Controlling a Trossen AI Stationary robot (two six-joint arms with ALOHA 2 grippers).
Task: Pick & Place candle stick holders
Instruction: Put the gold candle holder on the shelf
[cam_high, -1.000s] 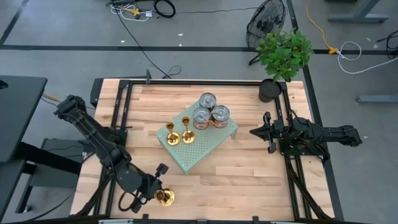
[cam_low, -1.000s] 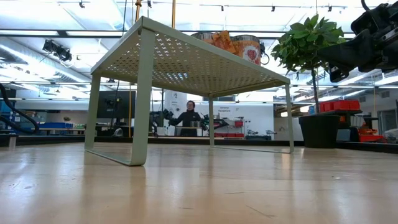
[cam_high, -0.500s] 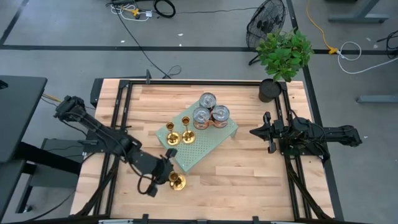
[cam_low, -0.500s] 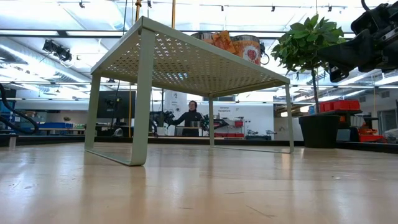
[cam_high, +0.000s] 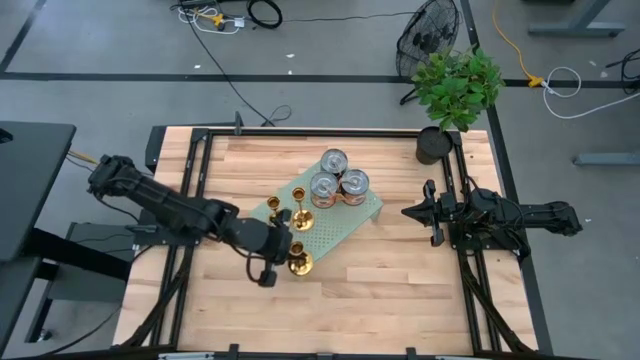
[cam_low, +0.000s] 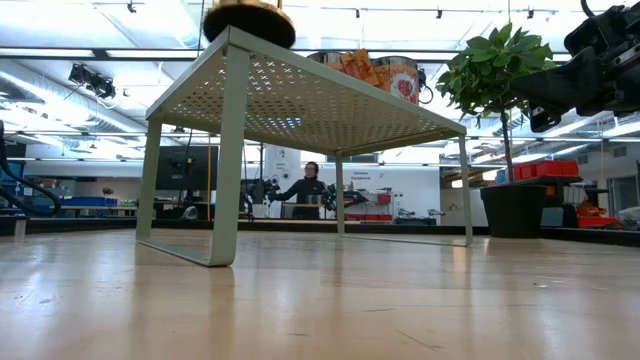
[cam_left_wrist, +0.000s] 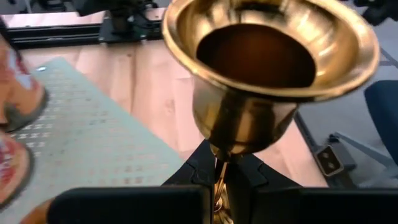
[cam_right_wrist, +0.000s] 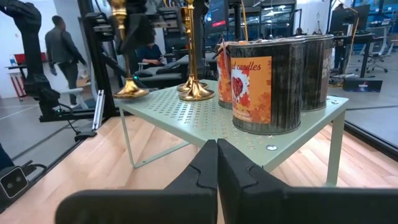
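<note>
Candlestick holder number three (cam_high: 299, 264), the brass one, hangs in my left gripper (cam_high: 284, 262), whose fingers are clamped on its thin stem just beside the near corner of the green perforated shelf (cam_high: 340, 232). I grip the stem rather than the flared base, I judge, so the base stays free to land flat on the shelf top. Its two mates (cam_high: 273, 219) (cam_high: 300, 214) already stand upright on the shelf toward its left end, close together. Three labelled candle tins (cam_high: 337, 180) crowd the far end, so the open stretch near my corner looks like the natural spot.

My left wrist view shows what nothing else does: the flared brass bell (cam_left_wrist: 270, 68) looming above my fingertips (cam_left_wrist: 199, 177), stem pinched between them. The low view catches only the holder's dark rounded end (cam_low: 249, 20) poking above the shelf corner, which tells me it rides higher than the top. From the right wrist view the two placed holders (cam_right_wrist: 196, 87) and the tins (cam_right_wrist: 261, 87) appear side-on.

My right gripper (cam_high: 418, 212) waits with fingers together over the bench's right edge, beside a potted plant (cam_high: 455, 85).
</note>
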